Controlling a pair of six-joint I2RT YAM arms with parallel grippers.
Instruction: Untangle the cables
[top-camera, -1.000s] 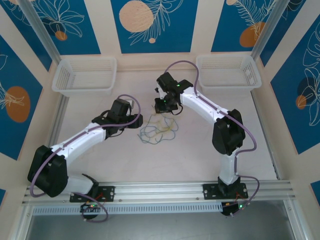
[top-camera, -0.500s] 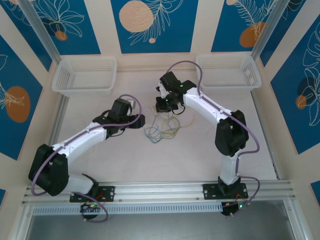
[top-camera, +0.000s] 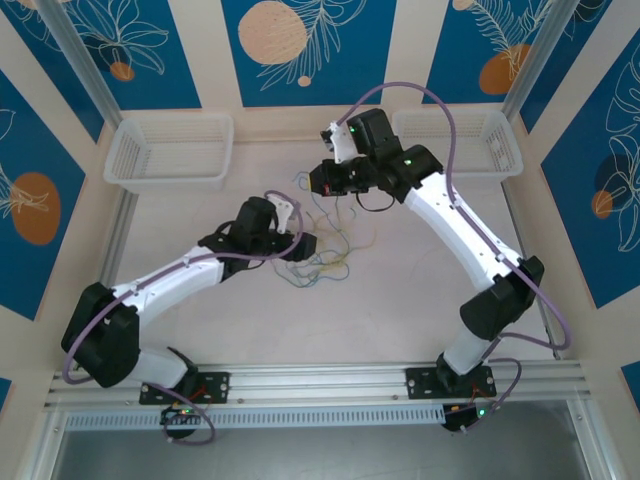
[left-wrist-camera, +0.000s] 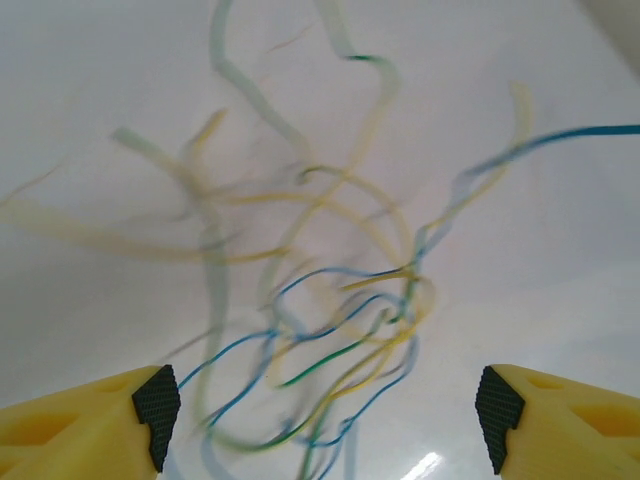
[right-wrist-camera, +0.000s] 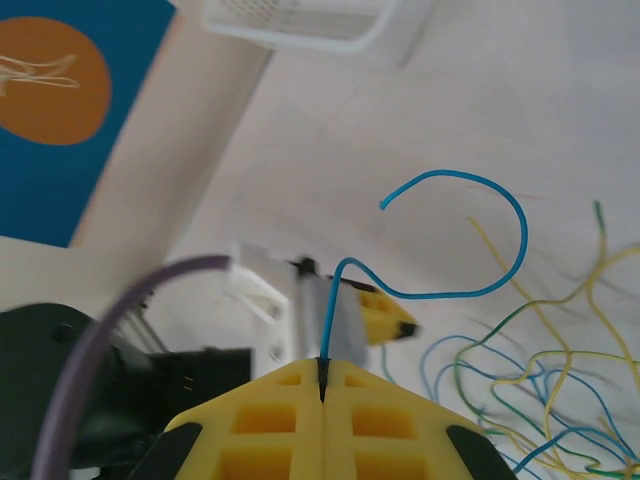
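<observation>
The cables (top-camera: 330, 248) lie in a loose tangle of blue, green and pale yellow strands near the middle of the table (top-camera: 420, 290). Some strands rise from the heap toward 12 o'clock.

The left claw (top-camera: 303, 244) sits at the tangle's 9 o'clock edge. In the left wrist view it (left-wrist-camera: 325, 410) is released, its two yellow fingers spread wide at 7 and 5 o'clock. The crossing strands (left-wrist-camera: 340, 300) lie on the table ahead of them and run down between them, and nothing is clamped.

The right claw (top-camera: 322, 184) hangs at 12 o'clock of the tangle. In its own wrist view it (right-wrist-camera: 322, 385) is clenched on the blue wire (right-wrist-camera: 500, 215). That wire leaves the closed fingertips toward 12 o'clock, then sweeps round in an open hook toward 2 o'clock, its free end in the air. The rest of the heap spreads at 4 o'clock in that view.

Two white baskets stand at the far edge, one (top-camera: 170, 150) at 10 o'clock and one (top-camera: 455, 140) at 2 o'clock of the tangle, both well apart from it.
</observation>
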